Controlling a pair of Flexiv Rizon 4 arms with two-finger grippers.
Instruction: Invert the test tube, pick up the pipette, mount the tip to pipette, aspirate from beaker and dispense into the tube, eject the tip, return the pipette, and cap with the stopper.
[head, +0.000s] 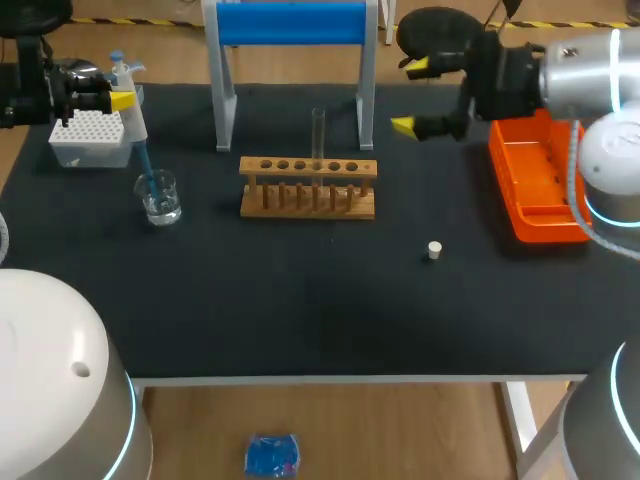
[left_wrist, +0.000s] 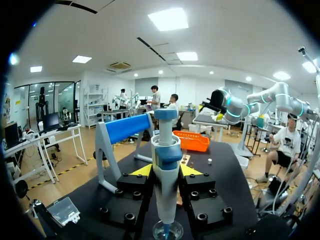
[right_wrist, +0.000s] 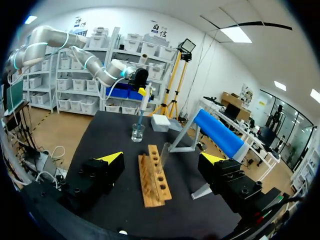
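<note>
Holding the pipette (head: 128, 108) at the upper left of the head view, the left gripper (head: 122, 100) has both yellow-tipped fingers pressed on the pipette body from two sides; the left wrist view shows the same pinch. The pipette leans slightly, and its blue tip (head: 147, 165) reaches down into the beaker (head: 159, 197), which stands on the table (head: 300, 310) just below and right of the white tip box (head: 88, 135).

Test tube (head: 318, 135): upright in the wooden rack (head: 308, 188), upper centre of the frame, in front of the blue-barred stand (head: 290, 25). I cannot tell which end is up.

Stopper (head: 434, 250): small and white, lying alone on the table, right of centre, well apart from the rack.

Right gripper (head: 410, 95): hovers at upper right with its fingers spread wide and nothing between them, beside the orange tray (head: 535, 190). From the right wrist view, the rack and tube lie ahead of its fingers.
</note>
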